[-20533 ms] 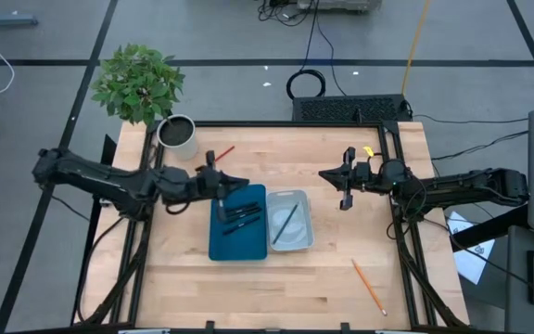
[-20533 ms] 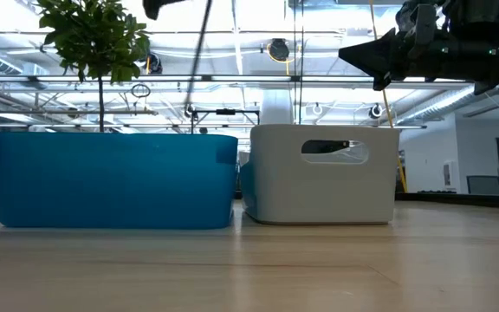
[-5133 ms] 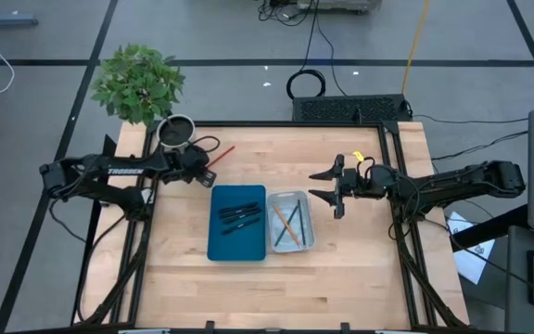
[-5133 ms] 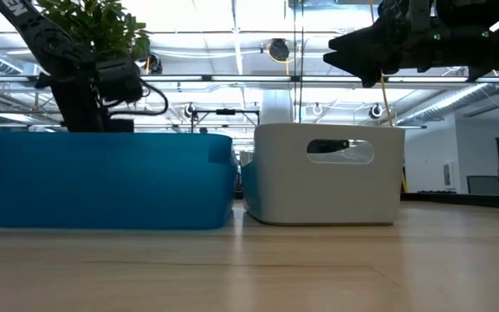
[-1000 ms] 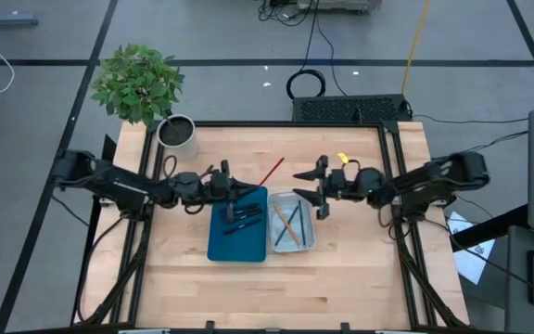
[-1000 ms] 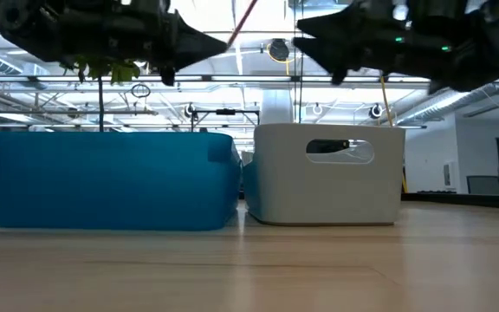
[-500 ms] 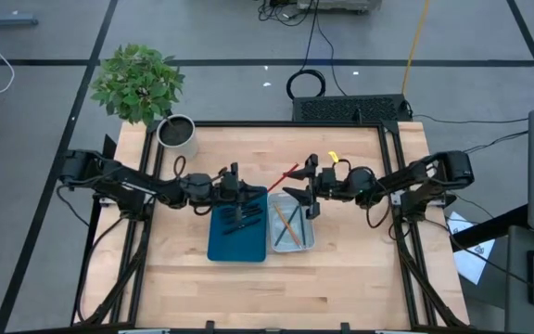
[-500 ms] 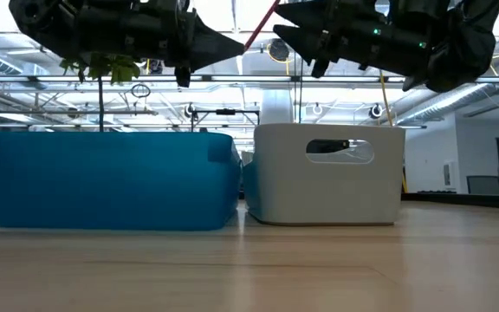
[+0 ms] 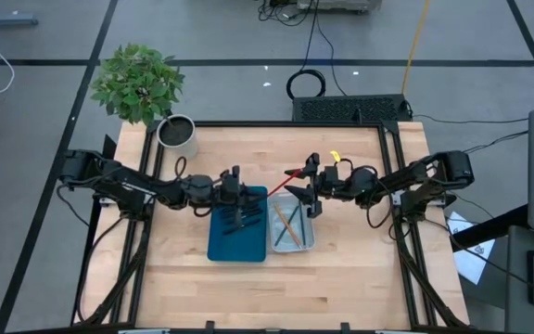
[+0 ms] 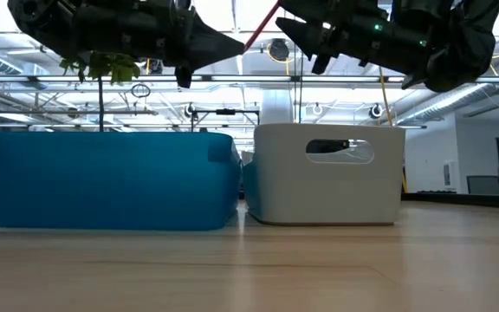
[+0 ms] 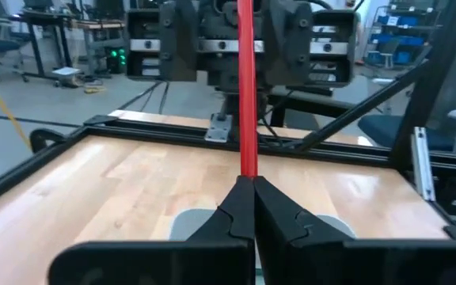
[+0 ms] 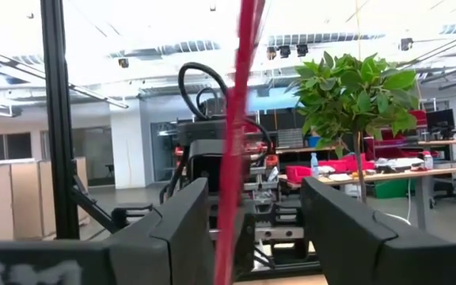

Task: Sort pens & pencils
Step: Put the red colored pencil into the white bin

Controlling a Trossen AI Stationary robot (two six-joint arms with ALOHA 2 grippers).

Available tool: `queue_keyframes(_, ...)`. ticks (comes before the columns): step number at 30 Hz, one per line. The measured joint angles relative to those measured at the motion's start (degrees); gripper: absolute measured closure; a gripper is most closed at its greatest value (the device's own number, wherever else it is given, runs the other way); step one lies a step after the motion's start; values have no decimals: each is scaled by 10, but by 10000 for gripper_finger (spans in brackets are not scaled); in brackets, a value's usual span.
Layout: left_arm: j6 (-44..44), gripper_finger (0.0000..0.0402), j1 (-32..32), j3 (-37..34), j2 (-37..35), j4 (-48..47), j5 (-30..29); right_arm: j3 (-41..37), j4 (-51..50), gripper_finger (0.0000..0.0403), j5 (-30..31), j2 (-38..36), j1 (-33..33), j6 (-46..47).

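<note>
Left tool (image 9: 248, 191) is clamped shut on one end of a red pencil (image 9: 281, 179), holding it aloft over the gap between the blue tray (image 9: 221, 243) and the grey tray (image 9: 305, 243), apparently so the other arm can take it. Right tool (image 9: 297, 190) stands wide, its fingers (image 12: 182, 237) either side of the pencil's far end without yet closing on it, which looks like a handover, judging by the two arms meeting nose to nose above the desk (image 9: 341, 278). Both arms reach inward, stretched nearly level. Black pens (image 9: 239, 215) lie in the blue tray; three pencils (image 9: 288, 223), one orange and two dark, lie in the grey one.
</note>
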Motion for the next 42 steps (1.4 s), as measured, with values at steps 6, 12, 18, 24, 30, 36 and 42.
queue_keyframes(6,-12,401,4,0,0,-17,2,0,11,211,-1,0,0,0)
queue_keyframes(12,-15,401,10,0,0,-20,2,0,14,241,-1,0,0,0)
queue_keyframes(18,-23,401,13,0,0,-35,2,0,15,323,0,0,0,-1)
queue_keyframes(24,-22,401,14,0,0,-33,0,0,16,388,0,0,0,-6)
queue_keyframes(30,16,377,14,0,-6,-42,-4,0,13,391,0,-1,0,-1)
queue_keyframes(36,33,274,12,0,-124,-216,-61,-21,-93,391,2,-82,-9,-13)
queue_keyframes(42,12,205,-11,-10,-262,-330,-71,-31,-290,391,2,-210,-6,-31)
